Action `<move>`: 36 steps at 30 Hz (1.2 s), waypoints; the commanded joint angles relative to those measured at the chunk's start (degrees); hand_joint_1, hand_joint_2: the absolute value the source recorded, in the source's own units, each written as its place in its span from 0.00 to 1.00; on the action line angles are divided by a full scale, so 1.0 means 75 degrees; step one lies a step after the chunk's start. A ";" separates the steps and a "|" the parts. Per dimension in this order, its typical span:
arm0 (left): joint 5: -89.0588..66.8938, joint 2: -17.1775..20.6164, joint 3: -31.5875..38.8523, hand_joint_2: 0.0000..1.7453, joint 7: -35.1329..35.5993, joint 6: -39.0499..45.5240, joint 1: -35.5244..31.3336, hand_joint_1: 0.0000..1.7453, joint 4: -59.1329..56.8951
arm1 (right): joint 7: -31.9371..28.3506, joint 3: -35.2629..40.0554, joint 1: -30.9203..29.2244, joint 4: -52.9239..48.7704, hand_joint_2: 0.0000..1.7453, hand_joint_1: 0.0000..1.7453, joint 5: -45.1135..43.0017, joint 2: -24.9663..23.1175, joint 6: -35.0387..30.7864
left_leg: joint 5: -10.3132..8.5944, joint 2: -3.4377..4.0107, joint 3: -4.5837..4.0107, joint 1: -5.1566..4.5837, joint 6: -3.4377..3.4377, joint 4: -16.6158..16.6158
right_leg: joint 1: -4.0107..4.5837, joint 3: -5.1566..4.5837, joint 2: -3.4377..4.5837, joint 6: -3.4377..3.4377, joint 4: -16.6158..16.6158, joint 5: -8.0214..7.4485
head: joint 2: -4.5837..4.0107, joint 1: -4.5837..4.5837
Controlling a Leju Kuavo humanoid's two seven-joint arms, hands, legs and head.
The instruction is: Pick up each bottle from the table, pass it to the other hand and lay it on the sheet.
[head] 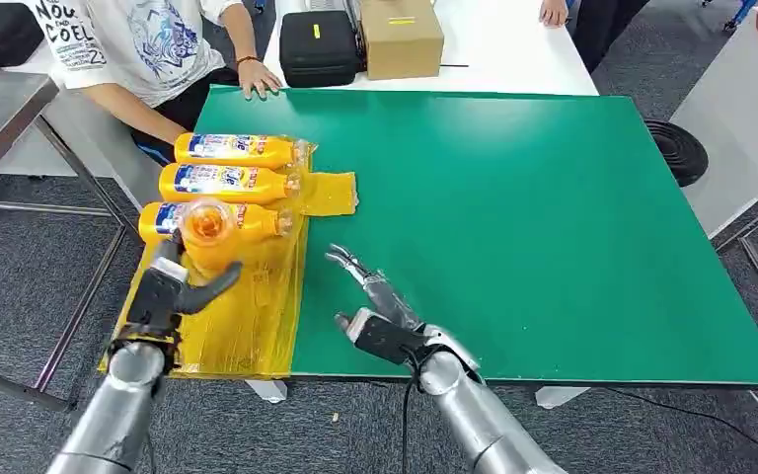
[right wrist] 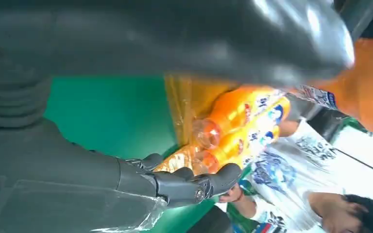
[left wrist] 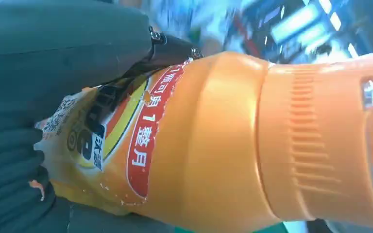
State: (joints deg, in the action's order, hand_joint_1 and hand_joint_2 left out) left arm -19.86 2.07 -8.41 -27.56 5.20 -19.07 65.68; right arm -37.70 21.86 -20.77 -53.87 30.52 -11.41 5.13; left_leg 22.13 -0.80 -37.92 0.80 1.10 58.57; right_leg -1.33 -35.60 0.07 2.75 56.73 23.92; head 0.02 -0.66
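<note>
We see the left hand (head: 171, 288) wrapped around an orange bottle (head: 207, 237), held upright above the yellow sheet (head: 247, 316) with its cap towards the head camera (the label fills much of the left wrist view (left wrist: 141, 141)). Three more bottles (head: 232, 184) lie side by side on the sheet. The right hand (head: 370, 306) hovers over the green mat (head: 533, 227), fingers spread, holding nothing.
</note>
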 commanded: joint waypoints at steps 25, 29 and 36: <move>-0.3587 0.5596 -0.2678 1.00 0.1696 -0.3527 -0.1399 1.00 0.1995 | -0.0098 -0.2916 0.2101 -0.4193 0.00 0.00 -0.1228 0.0521 0.0168 | 0.0025 0.0094 0.0015 0.0002 -0.0021 0.0000 | 0.0011 -0.0018 0.0091 -0.0036 0.0006 -0.0002 | 0.0000 0.0000; -0.3942 0.5352 -0.1845 1.00 0.2082 -0.3043 -0.0192 1.00 0.2699 | -0.0143 -0.3035 0.2284 -0.4297 0.00 0.00 -0.1185 0.0458 0.0069 | 0.0037 0.0098 0.0043 -0.0002 -0.0028 -0.0013 | 0.0007 0.0009 0.0094 -0.0039 -0.0004 0.0006 | 0.0000 -0.0003; -0.4327 0.4335 -0.1773 1.00 0.2027 -0.2815 0.0376 1.00 0.2406 | -0.0203 -0.3117 0.2381 -0.4295 0.00 0.00 -0.1148 0.0346 0.0047 | 0.0022 0.0063 0.0018 -0.0002 -0.0033 -0.0014 | 0.0005 -0.0007 0.0061 -0.0048 -0.0007 0.0009 | 0.0000 0.0003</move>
State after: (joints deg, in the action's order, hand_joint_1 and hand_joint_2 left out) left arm -52.08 40.68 -22.89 -11.46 -16.09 -21.18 83.16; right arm -38.82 1.33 -3.36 -85.62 21.57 -7.52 5.64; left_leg 22.26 -0.28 -38.02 0.81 0.82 58.54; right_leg -1.29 -35.91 0.64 2.46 56.74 23.92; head 0.02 -0.63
